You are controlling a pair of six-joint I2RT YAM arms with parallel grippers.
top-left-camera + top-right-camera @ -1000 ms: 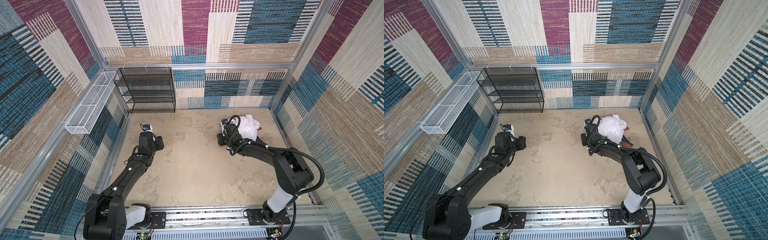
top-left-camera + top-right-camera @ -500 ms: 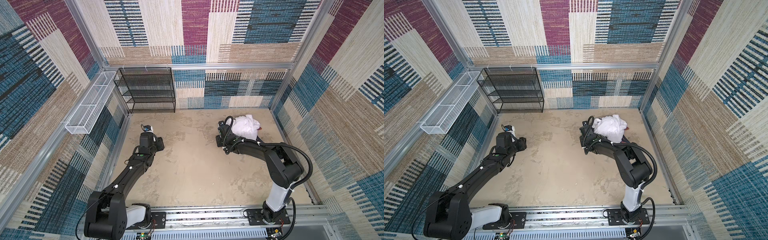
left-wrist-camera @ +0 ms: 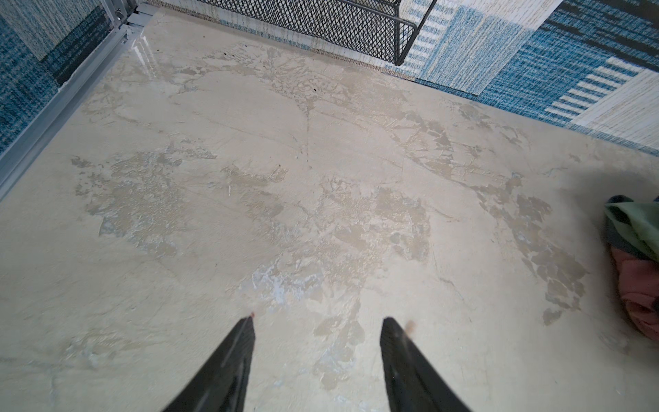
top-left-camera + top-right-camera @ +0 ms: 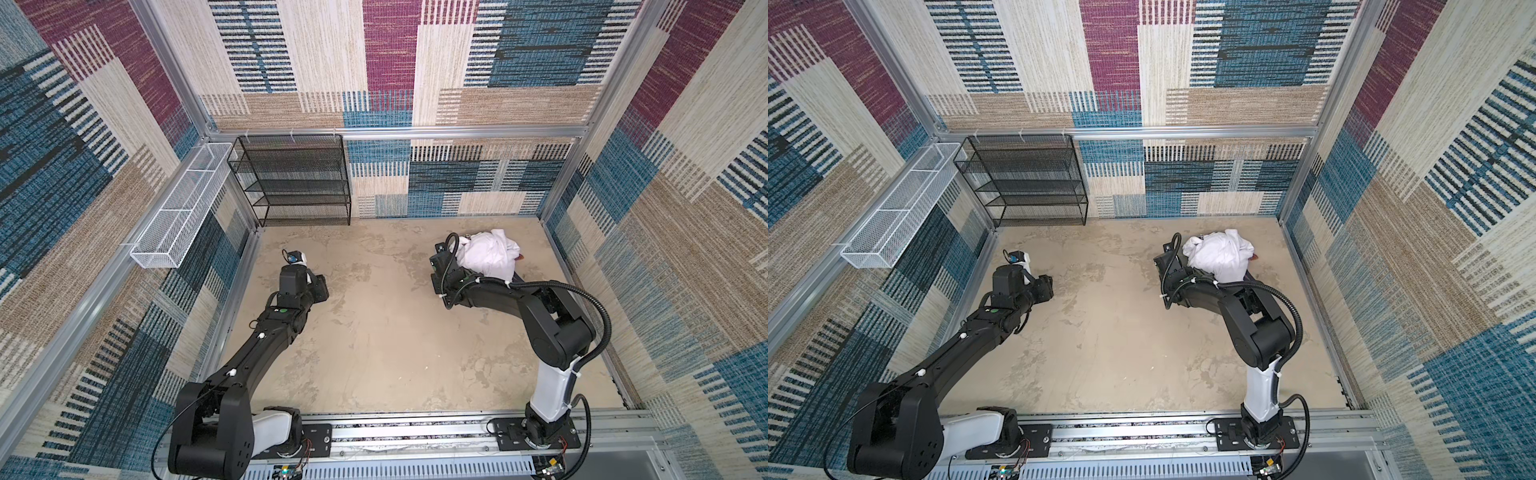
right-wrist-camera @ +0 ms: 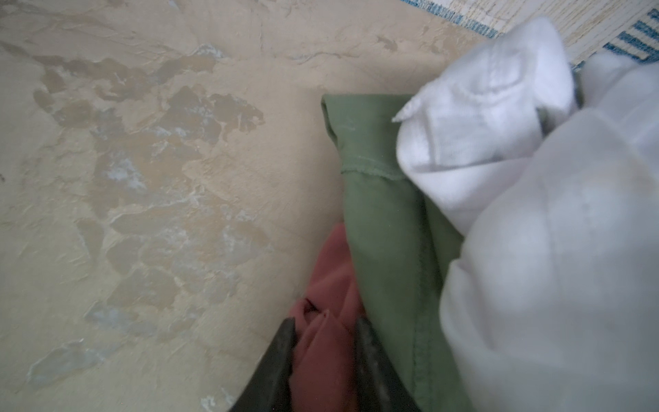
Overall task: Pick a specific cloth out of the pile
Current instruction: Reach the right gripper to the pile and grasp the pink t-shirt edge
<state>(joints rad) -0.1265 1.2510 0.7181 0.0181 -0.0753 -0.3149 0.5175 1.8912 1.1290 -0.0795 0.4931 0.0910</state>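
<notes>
The pile [image 4: 490,257] sits at the back right of the table, with a white garment [image 4: 1219,259] on top in both top views. In the right wrist view an olive-green garment [image 5: 385,221] lies under the white one [image 5: 535,178]. The brick-red cloth [image 5: 328,342] pokes out at the pile's foot. My right gripper [image 5: 326,321] is closing on a bunched fold of it, both fingers touching the fabric. The left gripper [image 3: 317,321] hangs open and empty over bare table at the left [image 4: 320,286]. At the edge of the left wrist view the red cloth [image 3: 638,285] shows under green.
A black wire shelf [image 4: 299,178] stands against the back wall at the left. A white wire basket [image 4: 178,208] hangs on the left wall. Carpeted walls and metal rails enclose the beige table [image 4: 374,332]. The right arm's elbow [image 4: 557,328] rises near the right wall.
The right gripper's jaws have narrowed onto the red fold at the pile's left edge, and the right arm has folded in closer. The left arm has not moved.
</notes>
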